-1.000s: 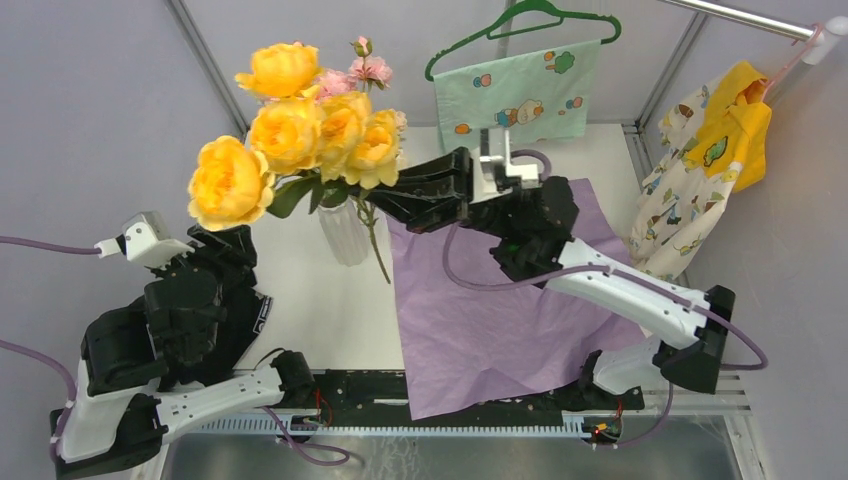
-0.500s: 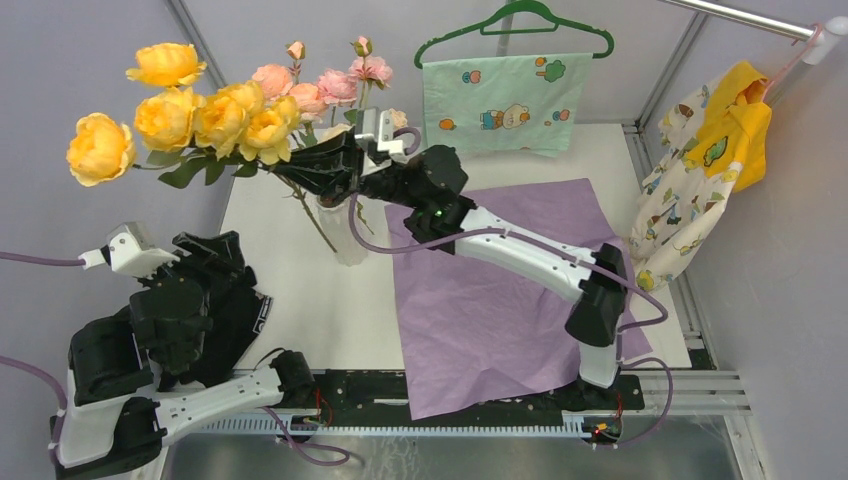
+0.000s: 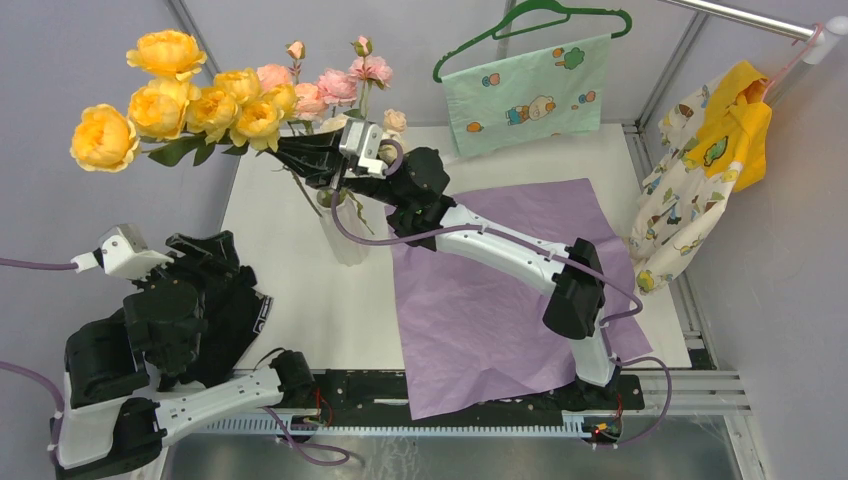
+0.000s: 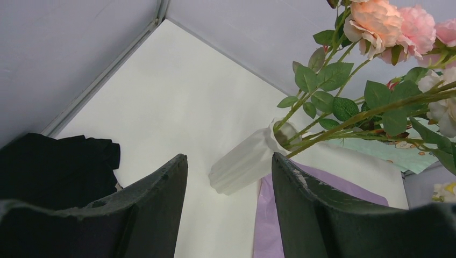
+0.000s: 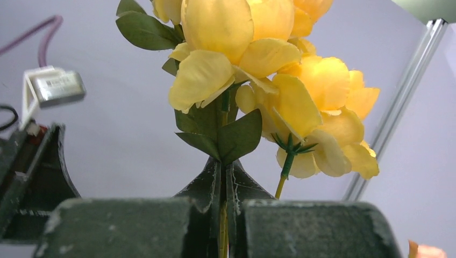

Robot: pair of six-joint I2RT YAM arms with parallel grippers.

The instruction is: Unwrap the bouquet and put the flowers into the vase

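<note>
Robot lab test cell, not a home. Grey panel walls [image 3: 90, 60] on aluminium posts [image 3: 204, 58] box in a white table [image 3: 300, 290]. Two arms [image 3: 170, 330] bolted to a black rail [image 3: 460, 388] at the near edge, purple cables [image 3: 35, 264] trailing. Staged props: flowers [image 3: 215, 105], purple paper [image 3: 480, 320], child's clothes [image 3: 700, 170] on a rod [image 3: 745, 17] far right.

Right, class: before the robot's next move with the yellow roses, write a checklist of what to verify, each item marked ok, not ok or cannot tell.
1. The right pincer is shut on the stem of the yellow spray: ok.
2. The vase stands on the table: ok.
3. The pink roses sit in the vase: ok.
4. The yellow spray's stem end is inside the vase mouth: cannot tell.
5. The yellow spray is upright enough to release: not ok, it leans far to the left.
6. The left pincer is open, empty and apart from the vase: ok.
</note>
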